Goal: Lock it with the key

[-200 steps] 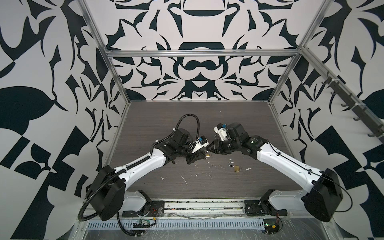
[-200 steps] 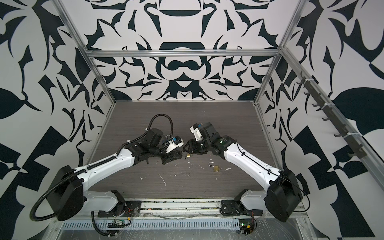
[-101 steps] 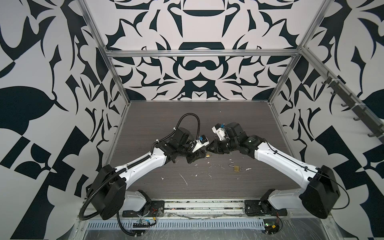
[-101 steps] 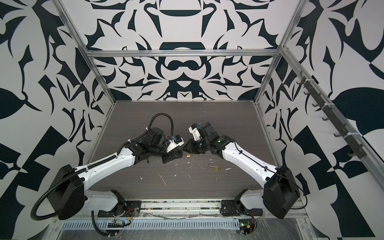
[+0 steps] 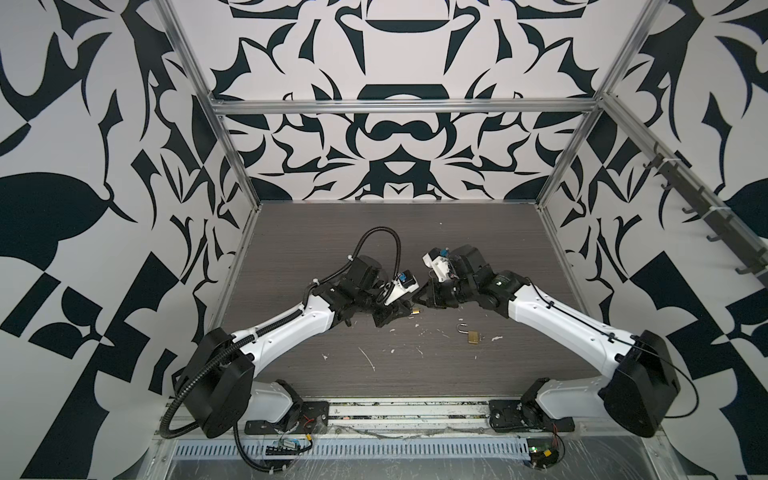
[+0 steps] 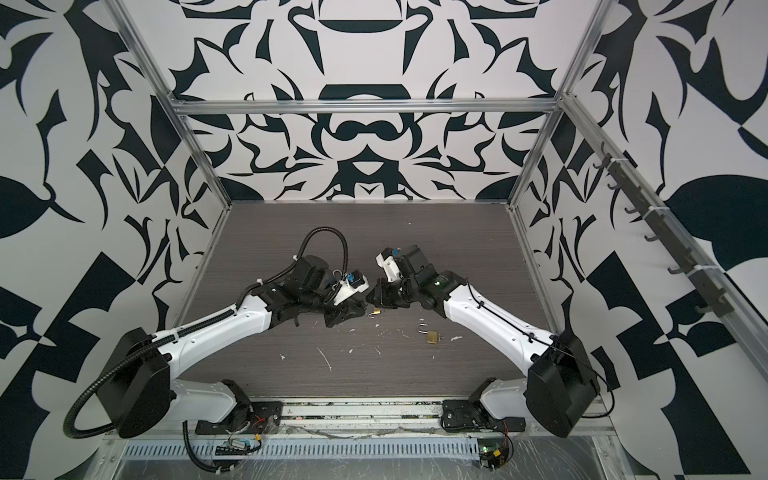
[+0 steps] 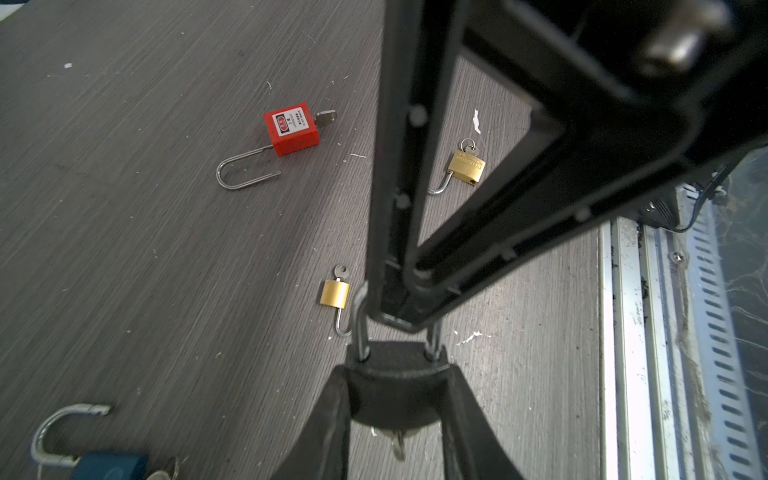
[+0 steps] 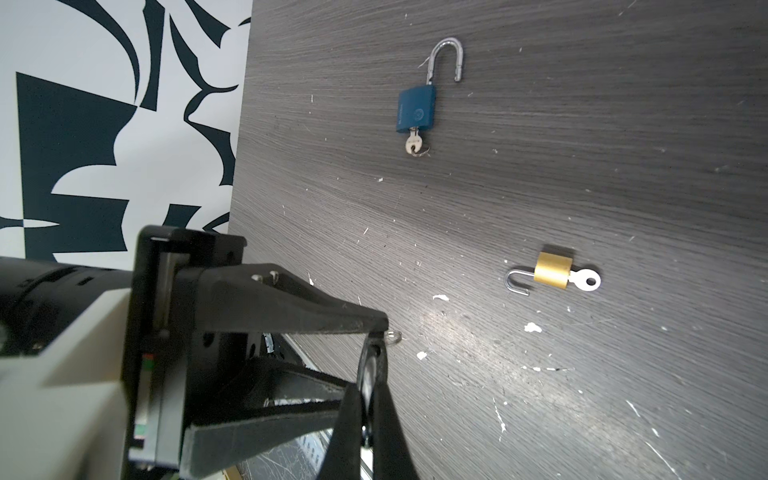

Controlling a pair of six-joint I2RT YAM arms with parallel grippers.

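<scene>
1. Nearest my left wrist camera, the left gripper (image 7: 397, 372) is clenched on the body of the black lock (image 7: 397, 392). It holds the lock off the table (image 7: 124, 208), about mid-table.
2. The key (image 7: 397, 446) sticks out of the lock's end opposite the shackle (image 7: 359, 328), free of both grippers.
3. Both shackle legs meet the body, but I cannot tell whether it is latched.
4. My right gripper (image 7: 399, 320) is pinched tight on the shackle's bend, tip to tip with the left.
5. The blue lock (image 8: 415, 110) lies on the table near the left gripper, with its shackle open and a key in it.
6. Just beyond the held lock lies a small brass lock (image 7: 334, 294), also open and keyed.
7. Further off is a big brass lock (image 7: 466, 166), open, with a key and ring in it.
8. Farthest is the red lock (image 7: 292, 129), with its shackle swung open and a key in it.
</scene>
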